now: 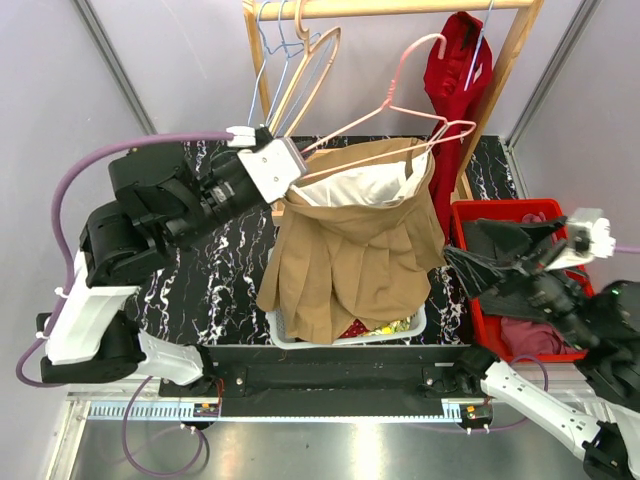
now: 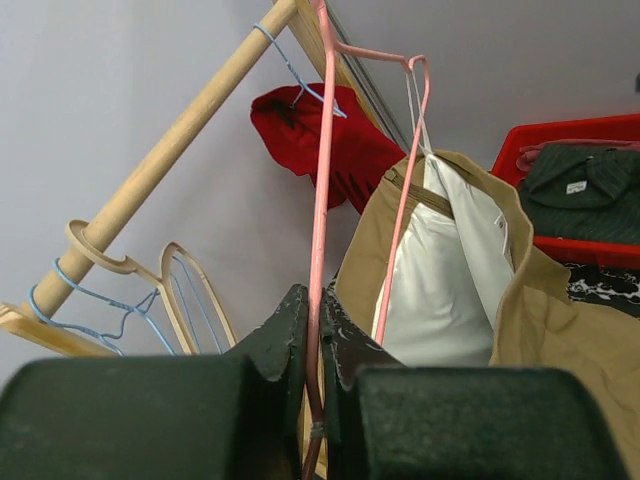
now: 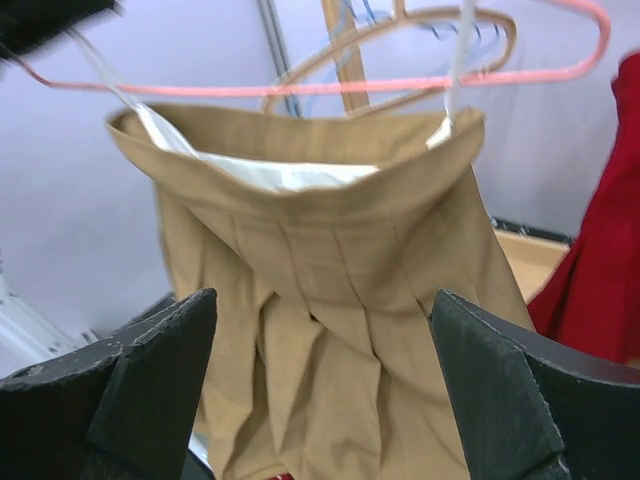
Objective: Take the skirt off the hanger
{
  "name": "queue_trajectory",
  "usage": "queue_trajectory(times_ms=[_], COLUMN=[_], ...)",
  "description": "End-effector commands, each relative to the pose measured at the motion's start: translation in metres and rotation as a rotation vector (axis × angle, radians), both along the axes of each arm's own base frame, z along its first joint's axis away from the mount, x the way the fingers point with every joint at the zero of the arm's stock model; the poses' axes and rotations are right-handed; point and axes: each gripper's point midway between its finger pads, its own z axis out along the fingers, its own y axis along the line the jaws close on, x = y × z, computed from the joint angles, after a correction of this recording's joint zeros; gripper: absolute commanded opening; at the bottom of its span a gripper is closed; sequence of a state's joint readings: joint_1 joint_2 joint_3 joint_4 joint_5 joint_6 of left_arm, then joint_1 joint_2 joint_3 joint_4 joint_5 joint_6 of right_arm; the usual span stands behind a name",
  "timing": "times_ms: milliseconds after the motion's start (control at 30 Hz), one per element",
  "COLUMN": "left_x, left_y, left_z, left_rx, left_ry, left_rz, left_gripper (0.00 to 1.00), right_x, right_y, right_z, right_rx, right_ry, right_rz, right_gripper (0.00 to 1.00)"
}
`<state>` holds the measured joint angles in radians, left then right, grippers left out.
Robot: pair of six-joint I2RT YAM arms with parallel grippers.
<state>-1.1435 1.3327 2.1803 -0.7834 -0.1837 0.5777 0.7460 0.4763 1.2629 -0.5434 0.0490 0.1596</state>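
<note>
Left claw [image 2: 318, 322] was pinched shut on the pink hanger [image 1: 400, 118], the skirt [image 1: 350, 250] dangling from it over the basket [image 1: 415, 326]. Right claw [image 3: 320, 330] gaped wide and empty, facing the waistband [image 3: 300, 135]. Next up: grab cloth, tug it free.

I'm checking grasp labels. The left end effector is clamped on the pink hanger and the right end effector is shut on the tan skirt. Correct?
Not quite. The left end effector is clamped on the pink hanger, but the right end effector is open, not shut on the tan skirt. The right wrist view shows this.
</note>
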Motion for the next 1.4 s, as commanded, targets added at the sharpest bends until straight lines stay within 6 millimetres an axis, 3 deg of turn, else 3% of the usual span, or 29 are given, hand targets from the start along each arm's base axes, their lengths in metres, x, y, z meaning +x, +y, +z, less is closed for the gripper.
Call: queue_trajectory(times_ms=[0,167,400,567,867,1033,1300,1367], left_x=[-0.025,-0.030,-0.038,-0.050,-0.060,-0.062,-0.065,-0.064], left_y=[0.038,0.047,0.049,0.056,0.068,0.071,0.072,0.072], left_z=[0.059,0.050,0.012,0.006,0.001,0.008,0.017,0.017], left_rx=[-0.232,-0.253,-0.210,-0.212,-0.220,-0.245,-0.276,-0.278], left_ry=[-0.029,0.057,0.170,0.214,0.231,0.225,0.230,0.228], left_rz=[-0.070,-0.108,-0.172,-0.215,-0.227,-0.228,-0.248,-0.242], left_gripper=[0.06,0.03,0.00,0.00,0.00,0.00,0.00,0.00], right_x=[0.027,0.045,0.073,0.081,0.084,0.090,0.098,0.097], right_y=[0.008,0.020,0.040,0.051,0.068,0.078,0.093,0.095], right_z=[-0.023,-0.021,-0.013,-0.001,-0.018,-0.028,-0.037,-0.036], right_rx=[-0.080,-0.092,-0.115,-0.117,-0.104,-0.093,-0.083,-0.079], right_ry=[0.035,0.013,-0.027,-0.062,-0.020,0.010,0.043,0.046], right_rz=[-0.069,-0.090,-0.115,-0.097,-0.039,-0.021,0.012,0.024], right_gripper=[0.95,0.94,0.90,0.89,0.85,0.73,0.66,0.57])
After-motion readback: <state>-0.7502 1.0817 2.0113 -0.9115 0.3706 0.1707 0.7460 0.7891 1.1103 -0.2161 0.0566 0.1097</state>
